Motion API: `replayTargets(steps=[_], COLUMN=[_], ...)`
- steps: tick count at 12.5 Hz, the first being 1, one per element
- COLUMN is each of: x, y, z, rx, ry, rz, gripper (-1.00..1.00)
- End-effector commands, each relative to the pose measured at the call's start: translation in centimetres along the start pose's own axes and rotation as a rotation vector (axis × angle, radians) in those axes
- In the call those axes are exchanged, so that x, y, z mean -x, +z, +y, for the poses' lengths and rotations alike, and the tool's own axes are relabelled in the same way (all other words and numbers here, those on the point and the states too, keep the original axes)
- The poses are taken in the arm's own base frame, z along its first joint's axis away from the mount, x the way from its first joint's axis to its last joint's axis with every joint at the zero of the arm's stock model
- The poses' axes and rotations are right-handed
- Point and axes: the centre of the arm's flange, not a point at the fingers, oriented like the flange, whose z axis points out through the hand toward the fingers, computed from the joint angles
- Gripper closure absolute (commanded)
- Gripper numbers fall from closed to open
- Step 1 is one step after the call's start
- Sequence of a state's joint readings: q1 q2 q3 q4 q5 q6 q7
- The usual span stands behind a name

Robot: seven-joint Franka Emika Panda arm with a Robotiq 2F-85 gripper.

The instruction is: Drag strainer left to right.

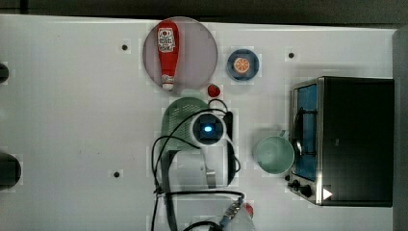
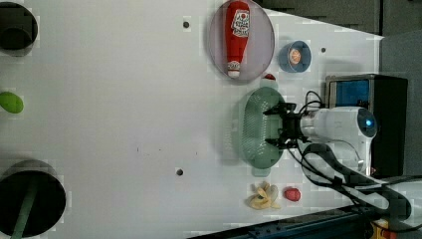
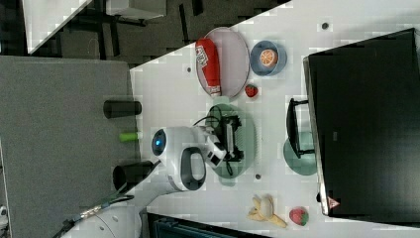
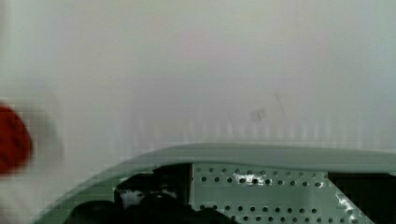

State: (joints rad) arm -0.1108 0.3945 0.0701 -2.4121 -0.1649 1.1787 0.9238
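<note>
The white worktop point(image 1: 72, 120) carries everything, and the black toaster oven point(image 1: 356, 139) stands well off from the fingers, at the top view's right edge. Nearer, the grey plate point(image 1: 197, 53) with the ketchup bottle point(image 1: 167, 53) lies just beyond the strainer point(image 2: 254, 127), which sits directly under the arm's fingers point(image 2: 279, 128). In the left view the fingers stand spread wide, lowered into the strainer's perforated bowl, one towards each end, and nothing is held between them; whether they touch the plastic cannot be told. In the wrist view the strainer's rim point(image 4: 280, 156) curves just ahead of the fingers, with the holed floor below it. The mint-green cup point(image 1: 274, 154) rests between the fingers and the oven, and a small strawberry point(image 1: 213, 90) lies close by the strainer's far rim. As a judgement, the arm has reached the strainer, and the drag itself looks under way: the rest of the slide across the worktop remains.
</note>
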Motion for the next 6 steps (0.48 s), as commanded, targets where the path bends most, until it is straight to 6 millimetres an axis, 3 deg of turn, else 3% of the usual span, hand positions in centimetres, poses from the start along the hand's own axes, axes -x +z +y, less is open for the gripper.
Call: replayTargets(steps=[1, 6], x=[-4.9, -8.6], y=[-0.9, -0.9], z=[-0.5, -0.2], rx=[-0.034, -0.034], ry=[-0.037, 0.019], rz=[0.020, 0.039], gripper=[-1.00, -1.00])
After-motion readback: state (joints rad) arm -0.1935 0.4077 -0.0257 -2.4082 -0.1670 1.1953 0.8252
